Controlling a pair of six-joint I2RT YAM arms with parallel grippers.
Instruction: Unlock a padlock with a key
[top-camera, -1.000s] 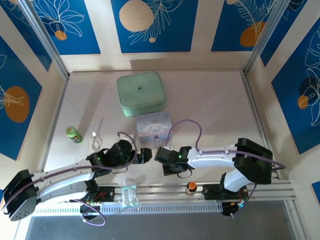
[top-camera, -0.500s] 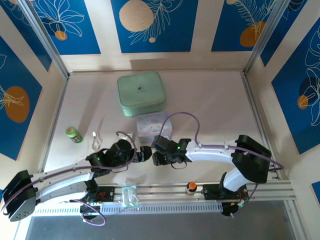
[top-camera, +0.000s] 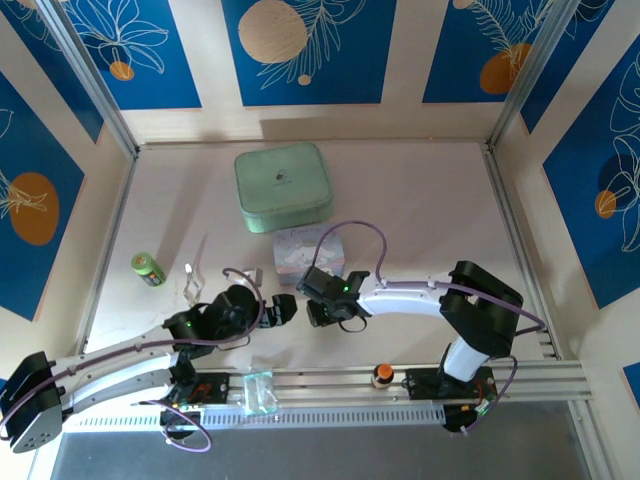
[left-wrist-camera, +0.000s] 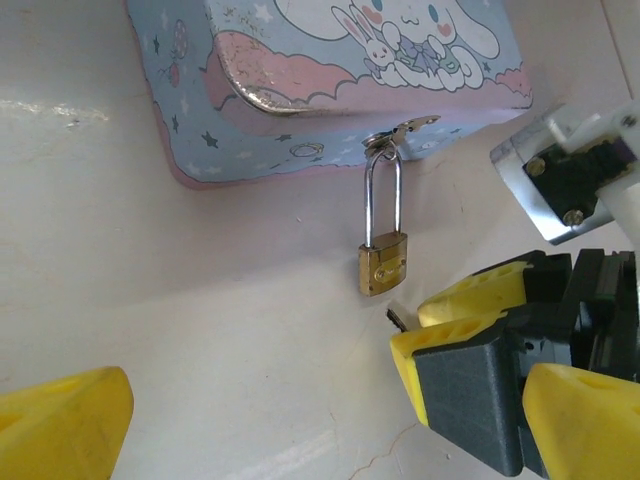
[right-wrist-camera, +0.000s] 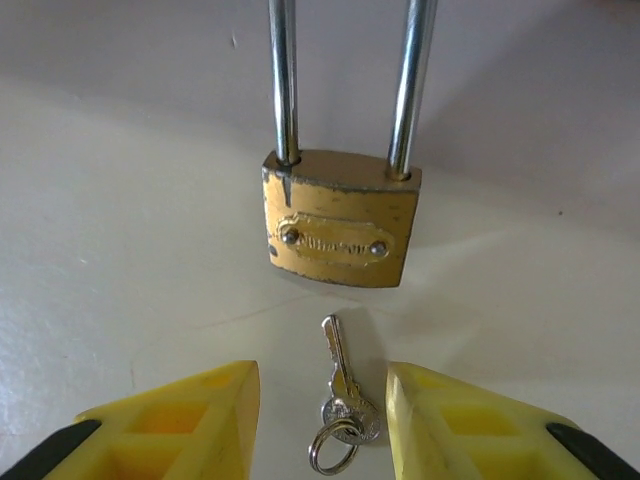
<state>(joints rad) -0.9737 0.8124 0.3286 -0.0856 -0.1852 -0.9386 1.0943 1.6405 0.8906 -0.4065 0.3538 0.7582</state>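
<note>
The padlock (right-wrist-camera: 340, 222) lies flat on the tabletop (right-wrist-camera: 120, 230). Its brass body faces the right wrist camera, and both legs of the silver shackle (right-wrist-camera: 283, 80) sit inside the body. In the left wrist view the padlock (left-wrist-camera: 383, 264) is hooked through the small hasp (left-wrist-camera: 400, 132) of the pastel box (left-wrist-camera: 330, 90). The body lies at 6 o'clock from the hasp, near the front wall of the box but apart from it.

The key (right-wrist-camera: 337, 372) lies on the tabletop at 6 o'clock from the padlock body, near it but not touching. Its blade points to 12 o'clock, toward the bottom of the body, and its small ring (right-wrist-camera: 330, 452) is at the 6 o'clock end. The right tool (right-wrist-camera: 322, 385) is released. Its two yellow fingers (right-wrist-camera: 190, 415) stand at 9 and at 3 o'clock from the key, and neither one touches it.

The left tool (left-wrist-camera: 325, 400) is released too, with its yellow fingers (left-wrist-camera: 60, 425) wide apart over bare tabletop. In its view the right tool (left-wrist-camera: 445, 322) is at 4 o'clock from the padlock body, near it.

From above, the left tool (top-camera: 282, 309) and the right tool (top-camera: 315, 310) face each other closely, just at 6 o'clock from the pastel box (top-camera: 305, 248). A green case (top-camera: 283, 187) lies at 12 o'clock from the box. A green cylinder (top-camera: 148, 268) stands well apart at 9 o'clock.
</note>
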